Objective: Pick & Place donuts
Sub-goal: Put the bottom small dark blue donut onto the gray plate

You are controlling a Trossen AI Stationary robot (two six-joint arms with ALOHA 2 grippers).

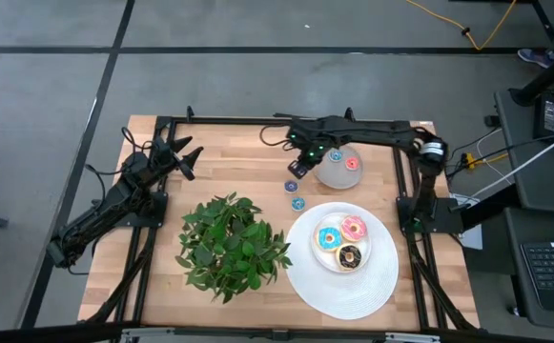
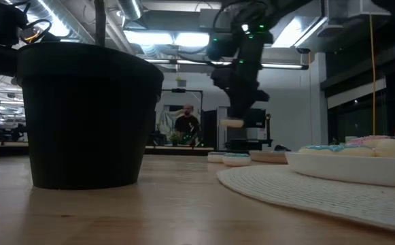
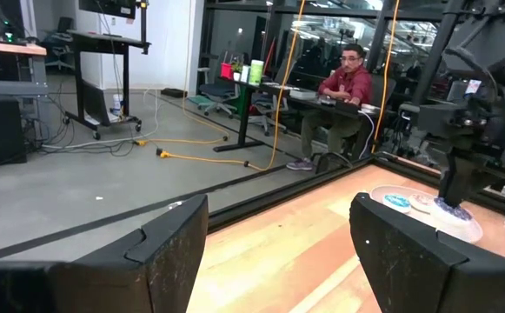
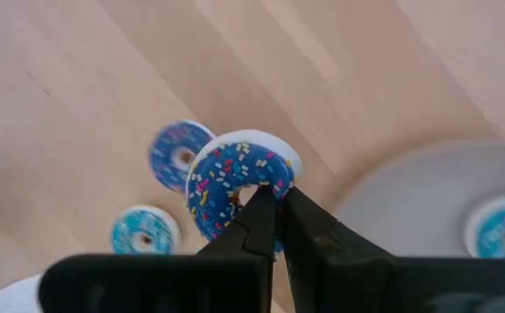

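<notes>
My right gripper (image 1: 298,170) (image 4: 275,198) is shut on a tiny dark-blue sprinkled ring donut (image 4: 235,181), raised above the wood beside the round grey dish (image 1: 338,171). The dish holds a tiny blue ring (image 1: 335,155) and a tiny red ring (image 1: 352,164). Two more tiny blue rings (image 1: 292,186) (image 1: 297,203) lie flat on the table. The light blue (image 1: 330,238), pink (image 1: 354,227) and dark brown (image 1: 350,255) donuts sit together on the white plate (image 1: 329,286). My left gripper (image 1: 192,160) (image 3: 278,248) is open at the table's far left, touching nothing. My right gripper pinches the tiny dark-blue donut between its two fingertips (image 4: 261,213), at the part of the ring beside the hole (image 4: 265,178). The fingers point down from above. The donut is tilted and lifted clear of the table, as the low view (image 2: 232,123) shows.
A leafy plant (image 1: 231,243) in a dark pot (image 2: 88,116) stands in the middle near part of the table. The white plate (image 2: 347,169) rests on a white woven mat (image 2: 299,190). A person (image 3: 348,87) sits beyond the far edge.
</notes>
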